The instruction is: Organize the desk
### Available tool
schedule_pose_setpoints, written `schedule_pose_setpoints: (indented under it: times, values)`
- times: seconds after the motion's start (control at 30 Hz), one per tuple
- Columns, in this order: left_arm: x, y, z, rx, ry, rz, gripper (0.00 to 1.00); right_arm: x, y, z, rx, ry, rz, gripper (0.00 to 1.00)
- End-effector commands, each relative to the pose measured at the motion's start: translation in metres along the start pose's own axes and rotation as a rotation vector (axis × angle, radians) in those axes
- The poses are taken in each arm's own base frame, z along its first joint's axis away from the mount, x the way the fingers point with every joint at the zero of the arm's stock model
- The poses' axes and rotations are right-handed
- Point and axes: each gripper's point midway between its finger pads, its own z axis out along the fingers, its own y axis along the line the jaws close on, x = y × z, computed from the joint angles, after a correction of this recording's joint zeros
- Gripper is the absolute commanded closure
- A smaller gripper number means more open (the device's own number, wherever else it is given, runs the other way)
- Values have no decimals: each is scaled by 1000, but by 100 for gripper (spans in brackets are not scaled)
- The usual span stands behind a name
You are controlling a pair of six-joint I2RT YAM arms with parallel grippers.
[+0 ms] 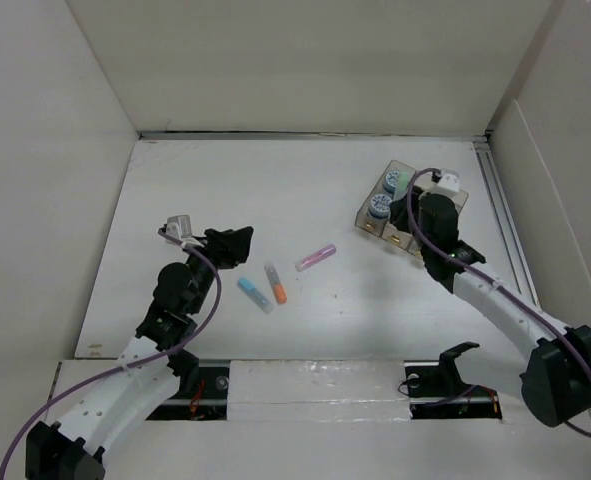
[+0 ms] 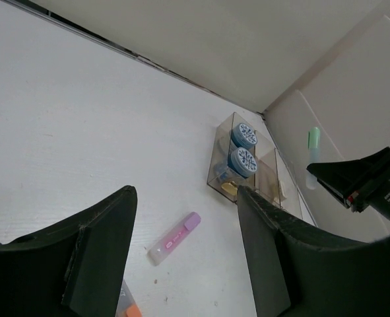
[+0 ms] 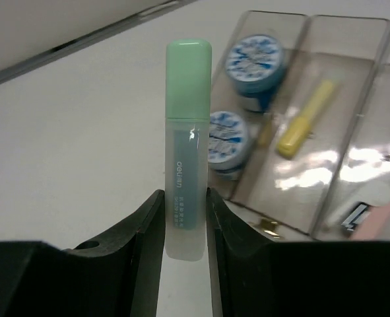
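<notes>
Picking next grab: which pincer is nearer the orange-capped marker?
Left. The left pincer sits open just left of the orange-capped marker; the right pincer is far right by the tray, gripping a green marker.

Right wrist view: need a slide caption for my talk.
Right jaws pinching a green-capped highlighter over the desk; behind, clear tray holding two blue tubs and a yellow marker.

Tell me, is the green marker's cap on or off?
On. The green cap sits snug on the end of the marker, while the right gripper pinches its clear body.
</notes>
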Motion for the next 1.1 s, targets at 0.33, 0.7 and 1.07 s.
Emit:
schedule_pose_setpoints:
  times: [0.33, 0.7, 1.07]
  values:
    - [-22, -23, 2, 70, -51, -5, 42, 8, -93, 46, 196, 74, 114, 75]
    - [-20, -23, 3, 73, -42, -3, 42, -3, -84, 28, 187, 41, 83, 39]
    - [-21, -22, 3, 62, -48, 0, 42, 137, 44, 12, -253, 383, -289, 70]
